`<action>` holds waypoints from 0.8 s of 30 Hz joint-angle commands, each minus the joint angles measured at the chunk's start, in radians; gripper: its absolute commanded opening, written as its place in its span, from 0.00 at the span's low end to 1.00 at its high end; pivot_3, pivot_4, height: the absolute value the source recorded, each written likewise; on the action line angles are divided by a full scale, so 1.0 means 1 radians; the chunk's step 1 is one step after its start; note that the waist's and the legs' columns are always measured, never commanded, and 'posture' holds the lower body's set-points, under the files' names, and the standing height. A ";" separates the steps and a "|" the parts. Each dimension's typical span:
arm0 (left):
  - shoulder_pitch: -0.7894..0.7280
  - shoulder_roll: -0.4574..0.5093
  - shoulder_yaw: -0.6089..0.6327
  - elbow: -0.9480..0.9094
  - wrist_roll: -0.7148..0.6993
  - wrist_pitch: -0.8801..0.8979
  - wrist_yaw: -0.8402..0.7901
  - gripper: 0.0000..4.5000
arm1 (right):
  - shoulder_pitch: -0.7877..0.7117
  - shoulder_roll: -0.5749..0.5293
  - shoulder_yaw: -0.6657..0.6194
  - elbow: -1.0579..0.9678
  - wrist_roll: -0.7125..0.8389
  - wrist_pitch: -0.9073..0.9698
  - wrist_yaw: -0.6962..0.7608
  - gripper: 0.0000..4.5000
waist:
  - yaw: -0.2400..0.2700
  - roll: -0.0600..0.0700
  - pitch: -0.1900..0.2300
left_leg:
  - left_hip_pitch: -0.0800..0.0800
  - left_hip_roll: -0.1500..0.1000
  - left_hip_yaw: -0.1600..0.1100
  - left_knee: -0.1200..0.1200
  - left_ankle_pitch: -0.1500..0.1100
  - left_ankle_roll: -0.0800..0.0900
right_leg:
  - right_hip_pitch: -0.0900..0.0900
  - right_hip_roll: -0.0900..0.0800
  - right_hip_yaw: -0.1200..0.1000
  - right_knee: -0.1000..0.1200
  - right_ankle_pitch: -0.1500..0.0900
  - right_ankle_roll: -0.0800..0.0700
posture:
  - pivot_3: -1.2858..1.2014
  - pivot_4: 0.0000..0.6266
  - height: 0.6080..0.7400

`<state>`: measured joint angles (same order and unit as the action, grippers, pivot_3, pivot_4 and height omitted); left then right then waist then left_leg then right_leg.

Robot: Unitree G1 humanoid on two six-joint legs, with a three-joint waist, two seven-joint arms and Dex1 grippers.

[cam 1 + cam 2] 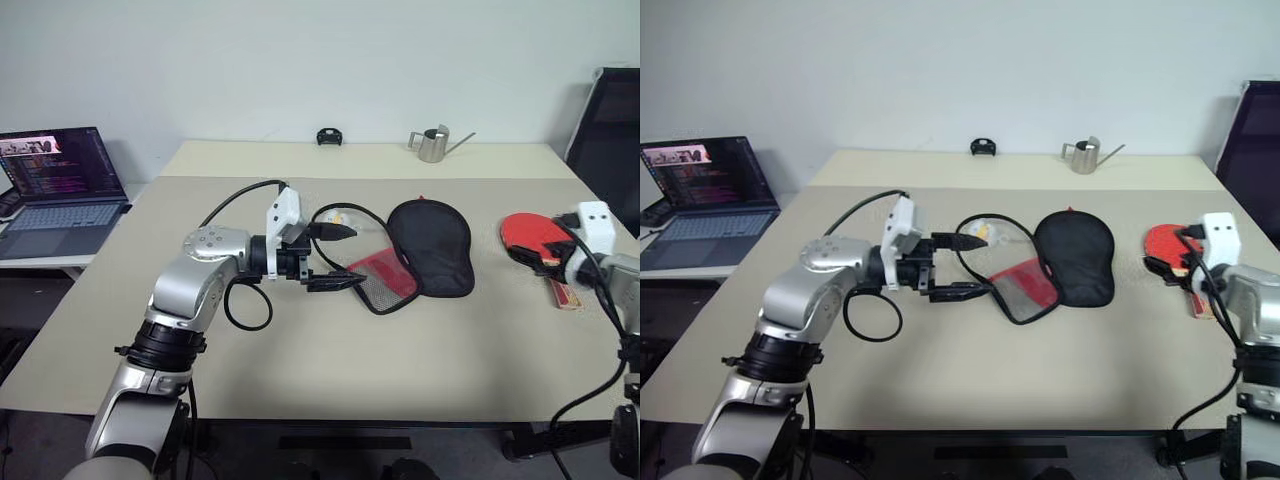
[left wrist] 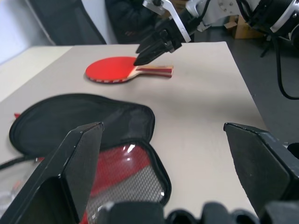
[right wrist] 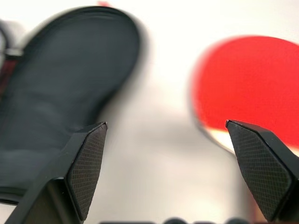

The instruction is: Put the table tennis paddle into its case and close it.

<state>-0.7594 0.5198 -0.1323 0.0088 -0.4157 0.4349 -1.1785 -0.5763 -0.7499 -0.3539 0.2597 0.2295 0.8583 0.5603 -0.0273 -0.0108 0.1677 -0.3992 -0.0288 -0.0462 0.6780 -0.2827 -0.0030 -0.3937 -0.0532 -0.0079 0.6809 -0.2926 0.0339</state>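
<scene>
We see the paddle lying flat on the table at its right side, red face up, well apart from the case, which lies unzipped and spread open at mid-table (black half beside the red mesh half). The right gripper hangs just above the paddle's handle, jaws spread wide and holding nothing. The left gripper reaches level toward the case's red half, wrist bent inward, jaws wide and empty.
</scene>
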 commanded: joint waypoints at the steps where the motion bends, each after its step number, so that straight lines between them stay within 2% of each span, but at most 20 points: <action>1: -0.044 -0.017 -0.011 0.002 0.012 -0.034 -0.007 1.00 | 0.005 -0.029 -0.025 0.031 -0.012 -0.056 -0.036 0.99 | -0.002 0.000 0.000 | 0.001 0.000 0.000 0.000 0.000 0.000 | 0.000 0.000 0.000 0.000 0.000 0.000 | 0.52 0.24 1.00; 5: -0.051 -0.025 -0.016 0.015 0.012 -0.043 -0.020 1.00 | -0.029 -0.017 0.001 0.126 -0.027 -0.102 -0.058 0.99 | -0.005 0.000 0.000 | 0.002 0.000 0.001 0.000 0.000 0.000 | 0.001 0.000 0.001 0.000 0.000 0.000 | 0.52 0.24 1.00; 18: -0.041 -0.011 -0.003 0.012 0.018 -0.038 -0.027 1.00 | -0.265 0.002 0.149 0.706 -0.151 -0.423 -0.100 0.99 | -0.004 0.000 0.000 | 0.002 0.000 0.001 0.000 0.002 -0.002 | 0.003 0.000 0.001 -0.001 0.000 0.000 | 0.52 0.24 1.00; 24: -0.036 -0.003 -0.001 0.005 0.016 -0.032 -0.021 1.00 | -0.311 -0.009 0.157 0.829 -0.177 -0.509 -0.139 0.99 | -0.004 0.000 0.000 | 0.002 0.000 0.001 0.000 0.002 -0.003 | 0.003 0.000 0.000 -0.001 0.000 0.000 | 0.52 0.24 1.00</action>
<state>-0.7893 0.5073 -0.1535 0.0477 -0.3946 0.4075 -1.2074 -0.8676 -0.7378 -0.1938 1.0738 0.0593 0.3729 0.4369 -0.0314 -0.0107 0.1678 -0.3967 -0.0288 -0.0449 0.6779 -0.2807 -0.0059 -0.3905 -0.0530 -0.0075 0.6797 -0.2926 0.0339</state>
